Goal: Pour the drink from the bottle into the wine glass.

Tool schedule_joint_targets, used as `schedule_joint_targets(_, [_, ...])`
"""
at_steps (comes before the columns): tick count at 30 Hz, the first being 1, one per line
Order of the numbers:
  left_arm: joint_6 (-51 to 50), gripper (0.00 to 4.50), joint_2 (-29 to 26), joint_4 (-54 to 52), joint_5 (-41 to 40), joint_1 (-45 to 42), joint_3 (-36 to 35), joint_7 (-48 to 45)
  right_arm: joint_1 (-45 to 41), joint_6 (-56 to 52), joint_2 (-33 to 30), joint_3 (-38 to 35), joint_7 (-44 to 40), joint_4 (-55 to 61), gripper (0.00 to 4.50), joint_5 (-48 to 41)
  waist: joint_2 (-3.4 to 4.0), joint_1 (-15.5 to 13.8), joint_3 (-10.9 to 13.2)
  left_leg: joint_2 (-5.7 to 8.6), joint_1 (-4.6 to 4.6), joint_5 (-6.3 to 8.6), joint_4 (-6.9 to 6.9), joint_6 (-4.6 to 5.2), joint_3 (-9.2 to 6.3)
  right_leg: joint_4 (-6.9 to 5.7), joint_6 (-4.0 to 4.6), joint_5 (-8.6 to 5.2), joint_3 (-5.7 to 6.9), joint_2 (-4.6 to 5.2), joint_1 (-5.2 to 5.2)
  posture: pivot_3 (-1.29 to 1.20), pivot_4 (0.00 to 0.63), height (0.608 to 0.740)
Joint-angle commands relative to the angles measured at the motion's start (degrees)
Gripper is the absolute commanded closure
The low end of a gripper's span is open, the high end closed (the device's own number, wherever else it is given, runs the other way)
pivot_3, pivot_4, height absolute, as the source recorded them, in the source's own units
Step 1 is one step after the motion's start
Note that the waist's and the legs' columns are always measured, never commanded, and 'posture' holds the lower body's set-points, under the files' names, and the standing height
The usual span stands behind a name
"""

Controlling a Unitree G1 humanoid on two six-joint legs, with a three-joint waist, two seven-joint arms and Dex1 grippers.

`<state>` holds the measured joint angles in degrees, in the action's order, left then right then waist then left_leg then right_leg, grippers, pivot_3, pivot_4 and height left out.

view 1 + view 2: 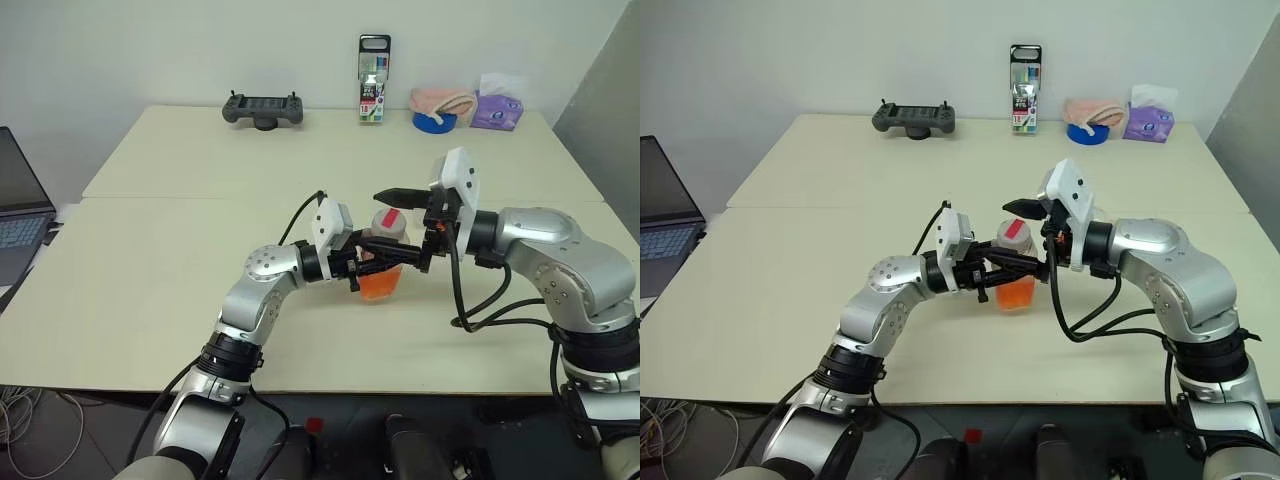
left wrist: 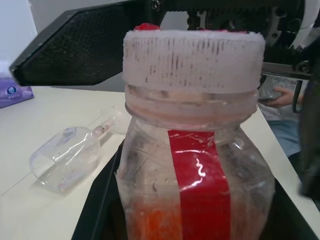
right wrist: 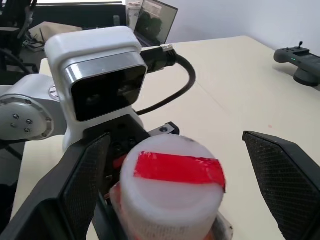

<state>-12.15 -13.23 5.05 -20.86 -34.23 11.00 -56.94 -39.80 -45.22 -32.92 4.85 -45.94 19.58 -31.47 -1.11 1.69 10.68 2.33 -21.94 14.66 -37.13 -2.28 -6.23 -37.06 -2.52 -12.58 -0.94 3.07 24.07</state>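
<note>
Near the front middle of the tabletop (image 1: 180,330), the left pincer (image 1: 385,262) was clenched on the bottle (image 1: 384,262), fingers either side of its body, bottle upright. Drink (image 1: 380,285) was orange and filled only the lower part. Cap (image 3: 172,187) was white with a red strip across the top, still on; a red label strip ran down the bottle's side. Right pincer (image 3: 172,185) was released, jaws wide, one black finger (image 3: 85,185) each side of the cap, neither touching it. One right finger sat above the cap in the head views, the other lower beside the bottle. Wine glass (image 2: 67,157) lay on its side on the tabletop beyond the bottle, clear and empty, seen in the left wrist view. At the left edge sat a laptop (image 1: 20,215). Far side of the tabletop: a black controller (image 1: 263,108), a pen pack (image 1: 373,80) standing upright, a blue tape roll (image 1: 435,121) under a pinkish cloth (image 1: 440,100), and a purple tissue pack (image 1: 497,110) to the right.
</note>
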Motion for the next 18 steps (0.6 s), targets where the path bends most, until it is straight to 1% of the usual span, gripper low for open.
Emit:
schedule_joint_targets(1, [0.5, 2.81, 0.0, -2.9, -0.3, -0.6, -0.4, 0.1, -2.2, 2.5, 0.6, 0.1, 0.3, -0.8, 0.00, 1.4, 0.00, 0.0, 0.0, 0.00, 0.00, 0.00, 0.00, 0.00, -0.01, 0.00, 0.00, 0.00, 0.00, 0.00, 0.00, 0.00, 0.150, 0.740])
schedule_joint_targets(6, [0.4, 2.81, 0.2, -3.2, -0.2, -0.5, -0.2, 0.5, -3.1, 3.8, 1.0, 0.3, -0.2, -2.9, 0.00, 2.5, 0.00, 0.0, 0.0, 0.02, -0.01, 0.00, 0.00, 0.00, 0.00, 0.03, 0.00, 0.00, -0.02, 0.01, -0.01, 0.00, 0.150, 0.740])
schedule_joint_targets(12, [0.4, 2.81, -0.6, -3.5, -0.4, 0.4, -0.5, 0.4, -1.8, 4.0, -1.1, -1.9, -1.4, -3.6, 0.00, 2.3, 0.00, 0.0, 0.0, 0.01, 0.00, 0.00, 0.01, 0.00, -0.01, 0.01, 0.01, 0.00, -0.01, 0.00, 0.00, 0.00, 0.150, 0.740])
schedule_joint_targets(18, [0.3, 2.81, -0.5, -3.4, -0.2, 0.1, -0.2, 0.3, 0.2, 2.7, -3.1, -5.9, -3.4, -2.9, 0.00, -2.0, 0.00, 0.0, 0.0, 0.02, -0.01, 0.00, 0.00, 0.00, -0.01, 0.03, 0.01, 0.00, -0.01, 0.01, -0.02, 0.00, 0.150, 0.740])
